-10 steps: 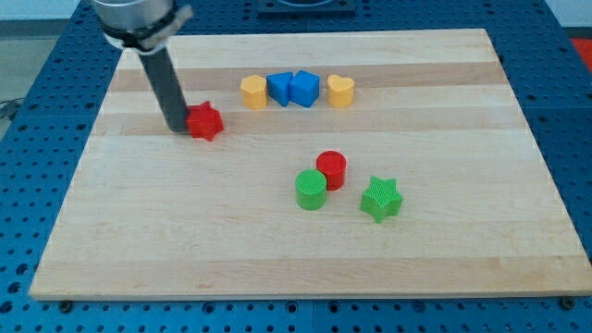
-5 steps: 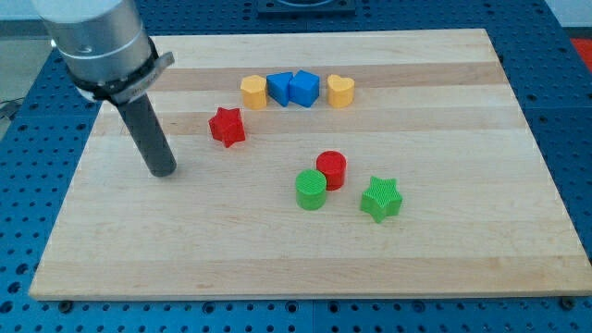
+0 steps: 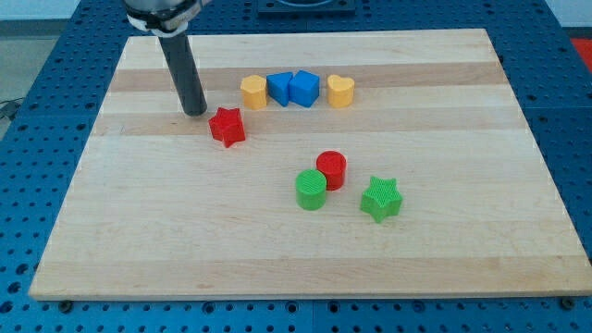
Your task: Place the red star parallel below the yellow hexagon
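Tip (image 3: 195,112) just upper-left of red star (image 3: 227,127).

No text, label, brand, number or sign can be read anywhere in the view
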`<state>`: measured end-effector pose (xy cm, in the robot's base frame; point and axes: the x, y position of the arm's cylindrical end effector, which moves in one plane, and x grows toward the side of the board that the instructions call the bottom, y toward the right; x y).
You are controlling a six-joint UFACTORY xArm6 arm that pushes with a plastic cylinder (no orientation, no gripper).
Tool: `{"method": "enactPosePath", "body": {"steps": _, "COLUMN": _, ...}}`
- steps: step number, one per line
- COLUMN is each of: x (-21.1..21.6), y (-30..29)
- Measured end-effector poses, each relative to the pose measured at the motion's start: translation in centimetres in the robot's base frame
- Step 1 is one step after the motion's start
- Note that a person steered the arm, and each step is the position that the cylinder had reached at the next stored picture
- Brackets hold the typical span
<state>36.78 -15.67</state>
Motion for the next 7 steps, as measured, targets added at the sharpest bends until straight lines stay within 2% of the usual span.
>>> {"method": "enactPosePath", "body": {"steps": 4, "x": 3.3, "y": 3.2}}
{"method": "enactPosePath", "body": {"steps": 6, "x": 5.7, "y": 3.3}}
{"method": "enactPosePath", "body": {"steps": 7, "x": 5.4, "y": 2.6}}
